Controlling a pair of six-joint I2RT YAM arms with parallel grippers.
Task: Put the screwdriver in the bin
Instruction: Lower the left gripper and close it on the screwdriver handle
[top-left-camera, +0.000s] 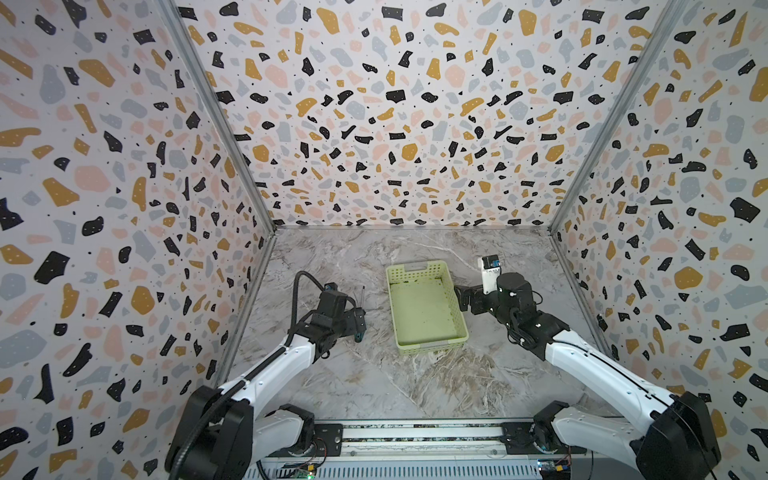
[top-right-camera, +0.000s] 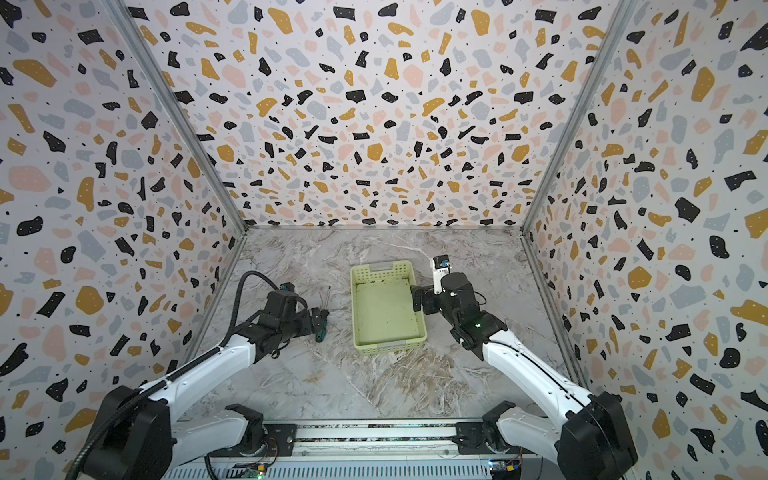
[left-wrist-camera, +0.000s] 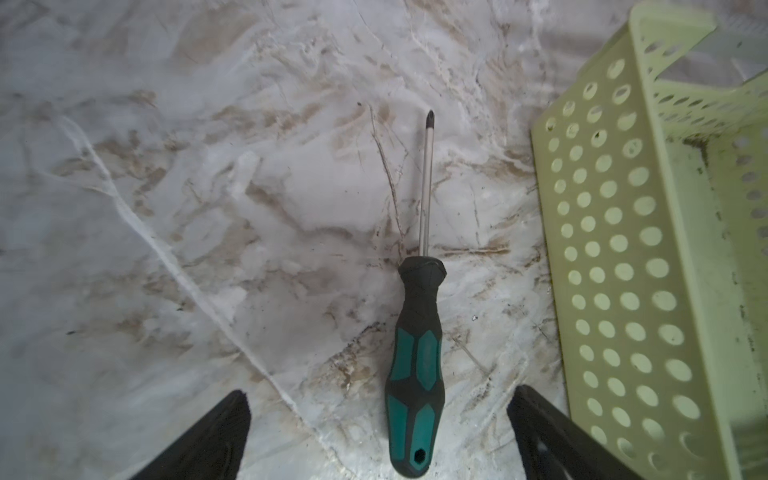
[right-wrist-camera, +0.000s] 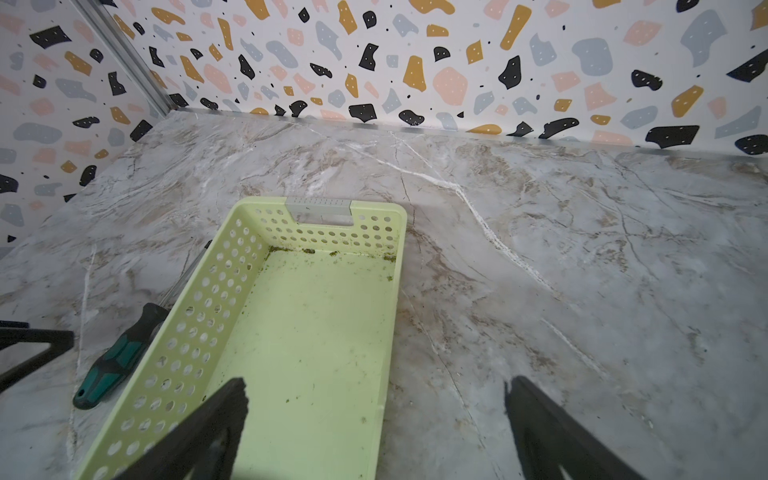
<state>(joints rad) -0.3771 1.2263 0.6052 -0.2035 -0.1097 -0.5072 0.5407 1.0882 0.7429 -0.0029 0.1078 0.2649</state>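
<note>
Left gripper (left-wrist-camera: 378, 395): jaws wide apart, gripping nothing, above the handle of the small teal-and-black screwdriver (left-wrist-camera: 415, 353) with a thin silver shaft. It lies flat on the marbled grey tabletop (top-left-camera: 374, 374), just left of the pale yellow-green perforated plastic bin (top-left-camera: 424, 307), outside it. Right gripper (right-wrist-camera: 376, 386): jaws apart, astride the bin's right wall.

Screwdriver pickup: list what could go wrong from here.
1. The screwdriver lies flat; the open left gripper might roll its rounded handle while closing.
2. The bin wall stands close beside that gripper and could get bumped.
3. The open right gripper hangs over the bin's rim and may block the drop.
</note>
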